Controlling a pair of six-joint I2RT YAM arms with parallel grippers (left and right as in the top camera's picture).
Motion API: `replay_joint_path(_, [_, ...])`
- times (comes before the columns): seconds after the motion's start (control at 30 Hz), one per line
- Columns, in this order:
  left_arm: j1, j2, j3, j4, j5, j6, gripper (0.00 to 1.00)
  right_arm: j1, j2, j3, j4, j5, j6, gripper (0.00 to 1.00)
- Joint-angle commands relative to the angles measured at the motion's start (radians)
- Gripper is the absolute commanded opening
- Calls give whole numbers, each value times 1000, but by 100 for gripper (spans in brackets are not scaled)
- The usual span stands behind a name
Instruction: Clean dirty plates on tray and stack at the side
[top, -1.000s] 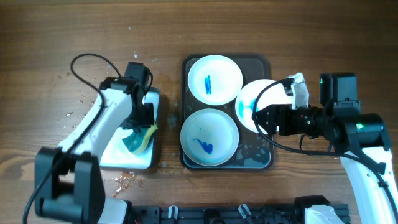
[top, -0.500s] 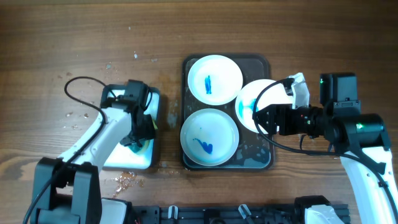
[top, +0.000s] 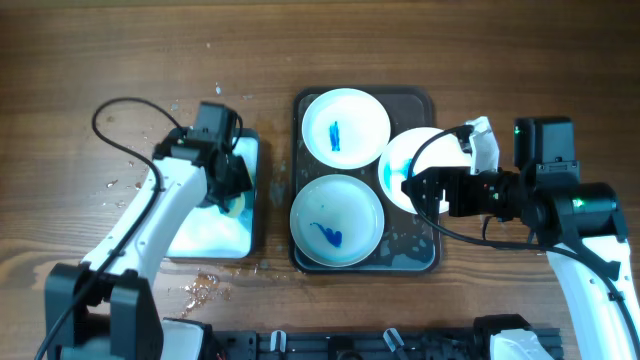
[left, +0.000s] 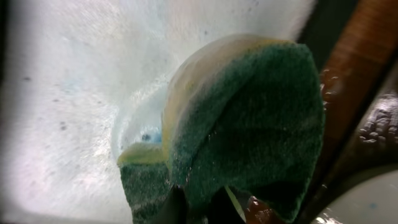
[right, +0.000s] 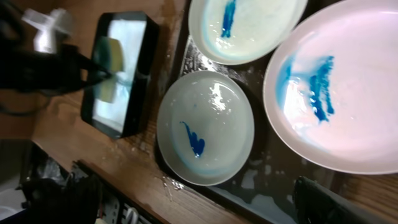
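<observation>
Two white plates with blue smears lie in the dark grey tray: one at the back, one at the front. My right gripper is open at the rim of a third plate on the tray's right side. In the right wrist view the third plate fills the upper right, with one finger below it. My left gripper is shut on a green and yellow sponge and presses it on the small tray's wet white bottom.
The small white-bottomed, dark-rimmed tray sits left of the grey tray, with a narrow strip of wood between them. Water drops and specks lie on the wooden table around it. Black fixtures run along the front edge.
My left gripper has moved the sponge a little toward the back of the small tray. The right arm and the third plate have stayed still.
</observation>
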Motion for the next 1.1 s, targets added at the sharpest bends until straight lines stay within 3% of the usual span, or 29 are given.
replay_joint_path(0.0, [1,-65,135,-82,11,-13,4,-1,12,8,-40,118,3,48])
replay_joint_path(0.13, [1,-125,164,-181,11,-13,4,35,21,-180,6,128,38,49])
replay_joint_path(0.27, [1,-204,164,-229,20,-13,4,179,32,-386,239,217,157,45])
replay_joint_path(0.4, [1,-258,164,-248,89,-9,4,340,116,-401,382,349,191,45])
replay_joint_path(0.53, [1,-254,163,-262,177,-10,4,409,304,-401,499,500,242,44])
replay_joint_path(0.63, [0,-252,163,-260,214,-10,4,407,394,-400,578,506,274,32])
replay_joint_path(0.7, [-13,-240,154,-251,230,-14,4,406,412,-399,616,497,333,17])
replay_joint_path(0.77, [-38,-221,127,-202,278,-30,4,405,410,-395,622,497,407,4])
replay_joint_path(0.93, [-158,-95,13,60,454,-166,4,406,410,-395,622,490,472,4])
replay_joint_path(1.07, [-297,68,8,191,457,-224,4,406,410,-395,621,490,472,4])
